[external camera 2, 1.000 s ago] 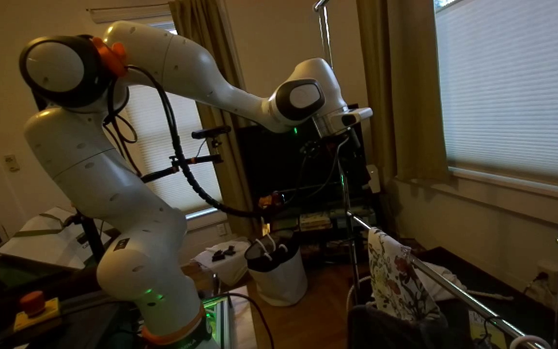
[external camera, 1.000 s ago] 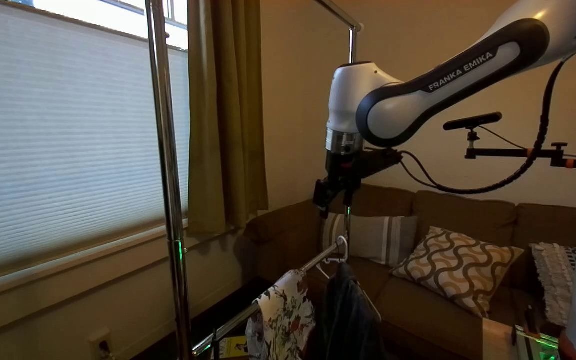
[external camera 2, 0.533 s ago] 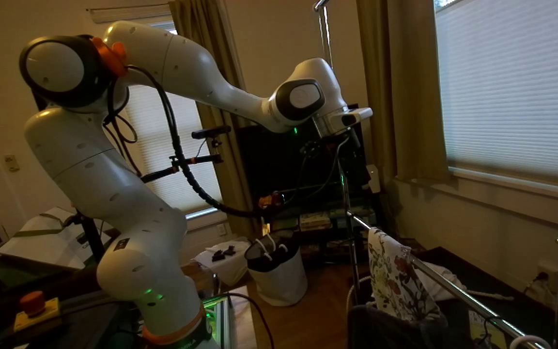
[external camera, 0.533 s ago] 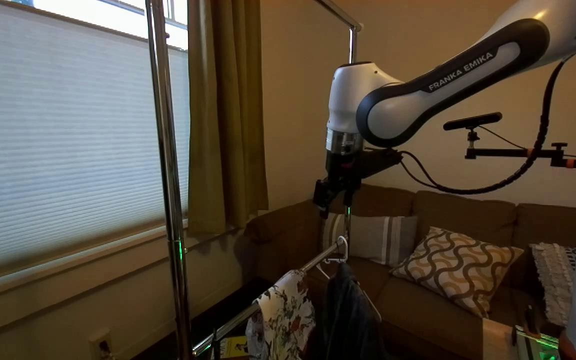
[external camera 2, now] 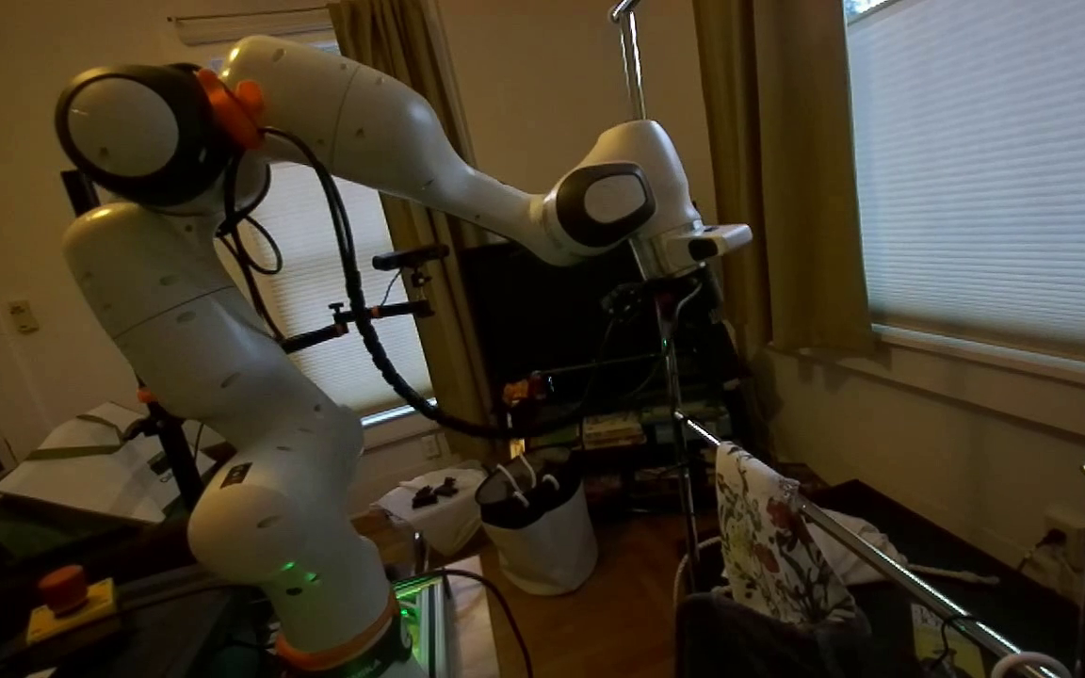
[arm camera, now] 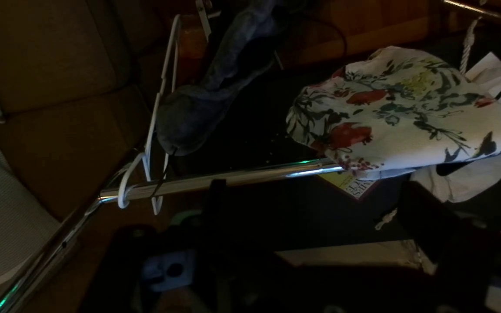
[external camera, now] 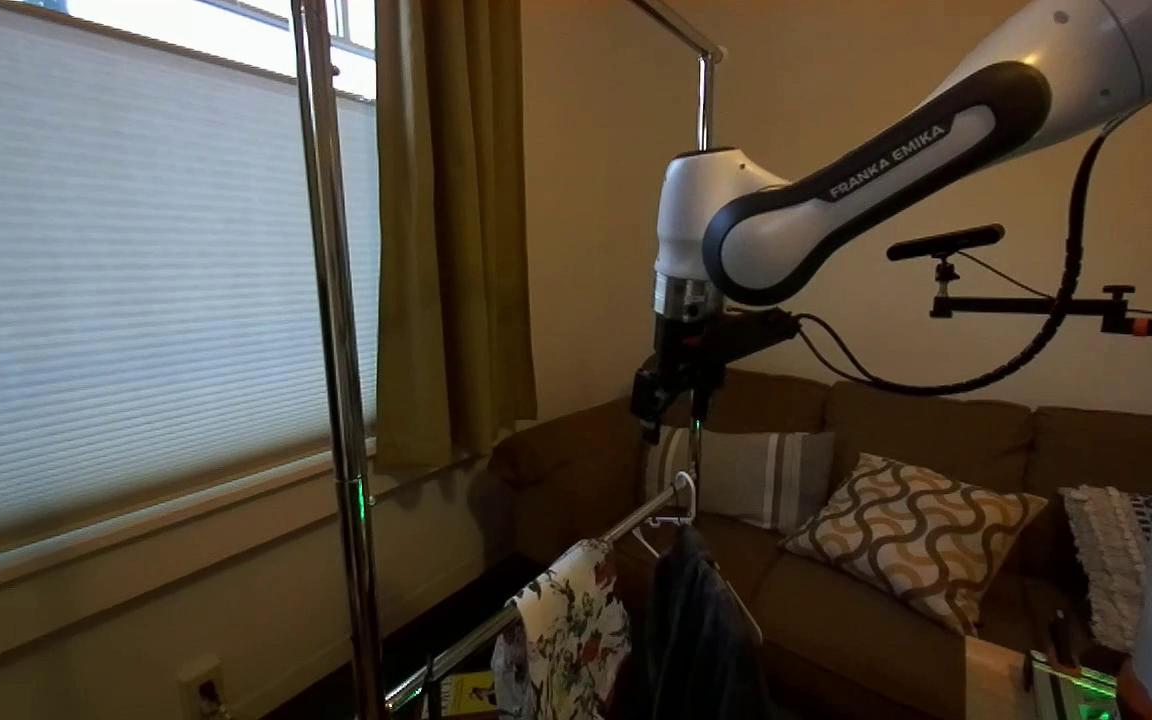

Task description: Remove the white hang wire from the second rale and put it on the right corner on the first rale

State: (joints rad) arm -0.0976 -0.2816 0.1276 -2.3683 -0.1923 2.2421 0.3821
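Note:
The white hang wire (external camera: 688,500) hangs by its hook on the second rale (external camera: 631,522), close to the corner with the upright. In the wrist view, the hook of the white hang wire (arm camera: 129,182) loops round the second rale (arm camera: 242,176), left of my left fingertip. My gripper (external camera: 676,424) points down above the rail and hook, touching neither. Its jaws (arm camera: 315,191) stand wide apart with nothing between them. Part of the first rale (external camera: 674,25) shows at the top, meeting the upright behind my arm. A dark garment partly covers the hanger.
A floral cloth (external camera: 576,620) drapes over the second rale, and the dark garment (external camera: 701,640) hangs beside the hanger. A chrome upright (external camera: 336,360) stands near the window. The sofa (external camera: 776,570) with cushions lies behind, and a camera arm (external camera: 1016,305) reaches in at the back.
The arm stayed still at first, then shifted. My gripper is now slightly lower and nearer the rack's upright. The hanger and garments have not moved.

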